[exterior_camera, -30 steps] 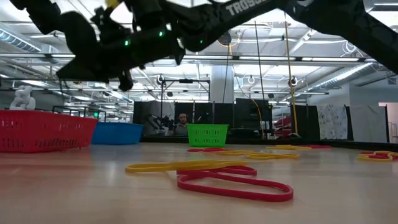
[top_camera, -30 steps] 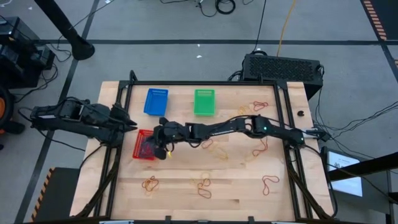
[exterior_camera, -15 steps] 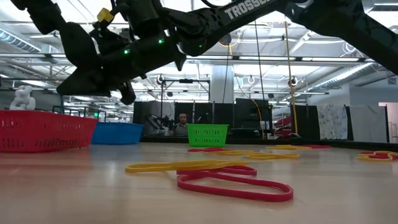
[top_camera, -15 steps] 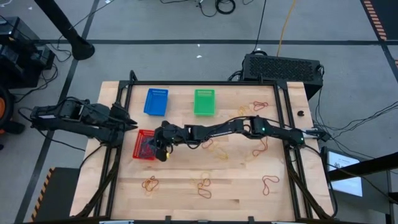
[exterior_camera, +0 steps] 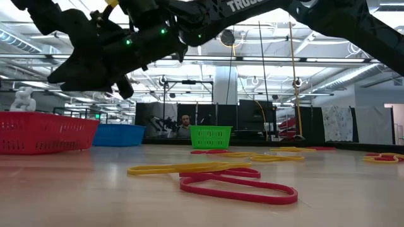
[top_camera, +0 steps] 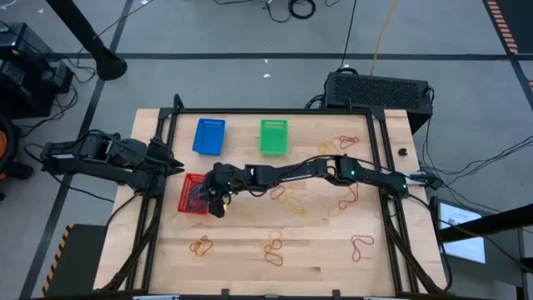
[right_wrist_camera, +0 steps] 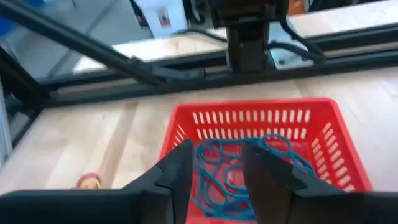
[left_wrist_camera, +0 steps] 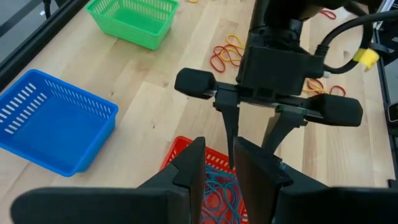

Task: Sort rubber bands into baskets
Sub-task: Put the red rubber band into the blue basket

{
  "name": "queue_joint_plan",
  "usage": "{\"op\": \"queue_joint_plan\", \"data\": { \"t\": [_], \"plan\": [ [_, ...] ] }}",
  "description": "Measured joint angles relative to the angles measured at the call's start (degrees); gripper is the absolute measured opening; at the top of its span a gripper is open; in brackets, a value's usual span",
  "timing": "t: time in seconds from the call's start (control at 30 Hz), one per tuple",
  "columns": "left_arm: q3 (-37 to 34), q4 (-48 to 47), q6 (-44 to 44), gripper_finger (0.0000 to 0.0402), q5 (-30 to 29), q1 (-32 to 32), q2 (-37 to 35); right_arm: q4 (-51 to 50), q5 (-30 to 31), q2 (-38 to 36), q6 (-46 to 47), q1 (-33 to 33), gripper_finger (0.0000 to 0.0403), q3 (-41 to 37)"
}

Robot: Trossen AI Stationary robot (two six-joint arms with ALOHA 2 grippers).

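Rubber bands (top_camera: 273, 249) lie scattered over most of the counter (top_camera: 316, 250), in loose clusters along its near edge, in the middle and toward the far right corner, so by my reckoning the sorting has a good way to go. Some have gone in: the red basket (top_camera: 194, 194) at the left holds a tangle of blue loops. The blue basket (top_camera: 209, 137) and the green basket (top_camera: 273, 137), side by side at the far edge, look bare from above.

The right claw (top_camera: 218, 194) hangs just over the red basket's right rim with its fingers parted and nothing between them. The left claw (top_camera: 173, 166) waits just beside that basket on its far left, part-closed and holding nothing that I can see.

Both wrist views show the loops inside the basket clearly. The low view gives the yellow and red bands (exterior_camera: 214, 176) lying nearest the near edge, and a person far off behind the counter.
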Motion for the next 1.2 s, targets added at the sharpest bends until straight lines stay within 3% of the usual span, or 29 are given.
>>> {"op": "queue_joint_plan", "data": {
  "t": [0.33,0.6,0.73,0.97,1.1,1.2],
  "plan": [
    [-0.5,0.4,-3.7,0.0090,0.7,0.0,0.1,-29.0,0.0,-0.8,-4.3,0.1,0.0132,12.4],
    [-9.2,10.3,-7.5,0.0090,16.1,-2.0,2.7,-50.2,0.1,-7.9,-0.6,3.4,0.0132,11.6],
    [-12.6,18.5,-9.5,0.0090,19.8,-7.1,6.6,-57.1,0.4,-9.5,1.4,7.8,0.0132,11.6],
    [-13.2,27.7,-12.9,0.0090,19.2,-22.8,16.5,-58.6,12.2,-9.6,4.6,16.7,0.0132,11.6],
    [-13.2,29.7,-15.7,0.0090,13.1,-30.3,23.4,-57.0,21.4,-9.6,5.5,20.8,0.0132,11.6],
    [-13.2,29.8,-18.9,0.0090,9.2,-34.0,29.4,-56.5,23.8,-9.6,3.6,22.9,0.0132,11.6]
  ]
}}
